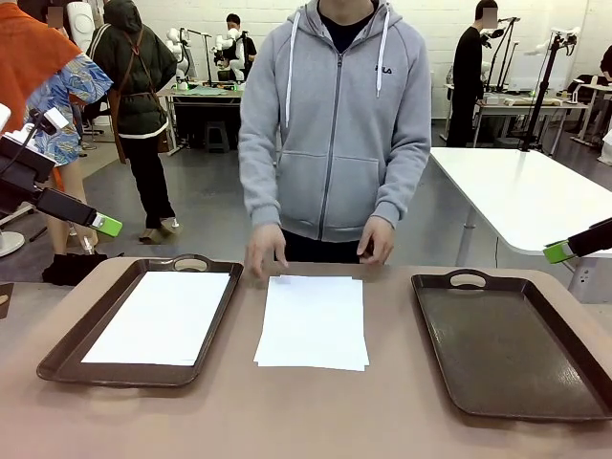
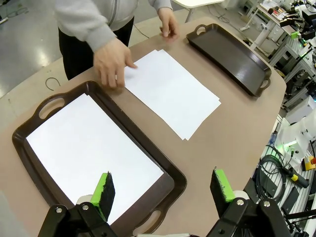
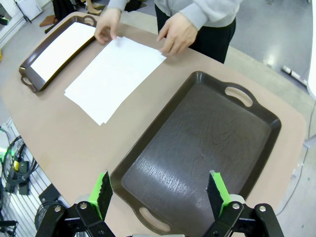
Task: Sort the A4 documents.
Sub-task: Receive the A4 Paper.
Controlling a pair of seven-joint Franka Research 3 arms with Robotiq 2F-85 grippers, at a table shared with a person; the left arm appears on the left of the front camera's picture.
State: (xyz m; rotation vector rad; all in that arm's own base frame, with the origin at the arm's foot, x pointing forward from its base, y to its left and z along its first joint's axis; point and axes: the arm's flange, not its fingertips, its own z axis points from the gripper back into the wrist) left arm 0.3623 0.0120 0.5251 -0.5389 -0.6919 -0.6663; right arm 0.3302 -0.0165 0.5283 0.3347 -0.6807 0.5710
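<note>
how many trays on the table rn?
2. The left tray sits at the robot's left and holds an A4 sheet; the right tray sits at the robot's right, its floor bare. None looks hidden.

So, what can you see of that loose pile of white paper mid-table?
The loose pile of plain white A4 paper sheets is thin, blank-looking and slightly fanned. It lies flat on the tan table, between the dark brown handled tray holding paper and the empty dark brown tray, inside neither. A person's hand rests at one far corner, a second hand at the other, fingertips seemingly touching it.
</note>
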